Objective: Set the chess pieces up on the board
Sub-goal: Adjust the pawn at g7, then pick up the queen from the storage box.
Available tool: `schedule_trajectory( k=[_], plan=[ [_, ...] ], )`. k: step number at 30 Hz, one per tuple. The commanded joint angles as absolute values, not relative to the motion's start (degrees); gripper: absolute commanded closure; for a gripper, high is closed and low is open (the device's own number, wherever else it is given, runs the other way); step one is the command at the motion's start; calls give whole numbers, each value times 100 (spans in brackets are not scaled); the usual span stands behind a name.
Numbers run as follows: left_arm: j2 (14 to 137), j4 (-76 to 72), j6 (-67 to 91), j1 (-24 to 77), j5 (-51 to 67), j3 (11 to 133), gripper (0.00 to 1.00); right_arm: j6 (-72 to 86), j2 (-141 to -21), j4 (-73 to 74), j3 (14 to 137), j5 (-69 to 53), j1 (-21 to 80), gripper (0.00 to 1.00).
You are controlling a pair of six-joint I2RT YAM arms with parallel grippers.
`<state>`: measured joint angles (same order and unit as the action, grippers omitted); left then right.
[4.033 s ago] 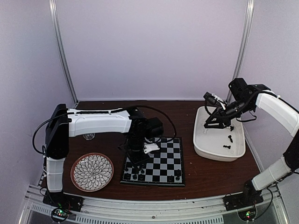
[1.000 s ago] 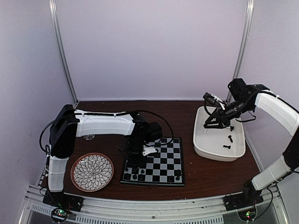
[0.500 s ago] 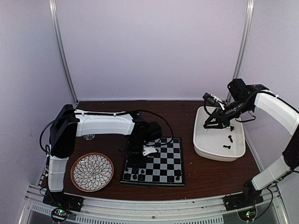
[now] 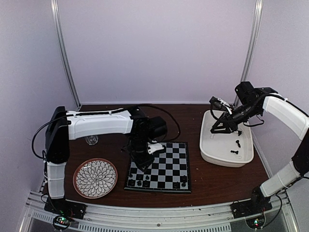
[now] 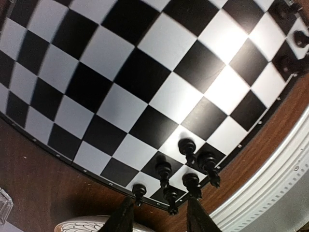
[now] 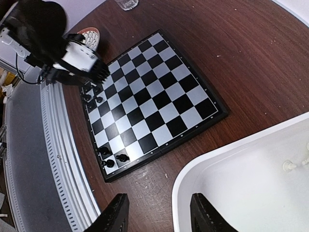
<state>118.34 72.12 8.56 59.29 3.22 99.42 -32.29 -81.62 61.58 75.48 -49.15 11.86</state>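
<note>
The left gripper [image 5: 160, 207] hangs open and empty over the board's [image 4: 169, 166] near-left corner, just above a cluster of black pieces [image 5: 188, 150]. Best to lift straight up, fingers clear of them. The right gripper [image 6: 157, 212], open and empty, hovers over the tub [image 4: 208, 153] at the right.

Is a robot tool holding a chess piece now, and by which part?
Nothing is held. The left tool is open above black chess pieces standing on the board; the right tool is open by the white tub.
</note>
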Motion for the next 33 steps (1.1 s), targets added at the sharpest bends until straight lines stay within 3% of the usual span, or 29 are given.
schedule_trajectory(
  k=[1,6,17,25,33],
  plan=[
    [10899,6644,917,5892,247,10021,61,-2881,-8357,5877,7659,-4208,1124,53],
    [10308,5709,1125,5894,-272,9595,60,-2330,-8838,5589,7801,-2699,904,54],
    [10151,4713,1277,5897,0,9324,60,-1948,-10482,6086,8293,-82,158,58],
    [10110,4647,1309,5890,304,9123,60,-1898,-11133,5963,8427,674,-243,60],
    [10172,4584,1372,5893,465,9070,60,-1914,-11482,5950,8698,584,-366,61]
  ],
)
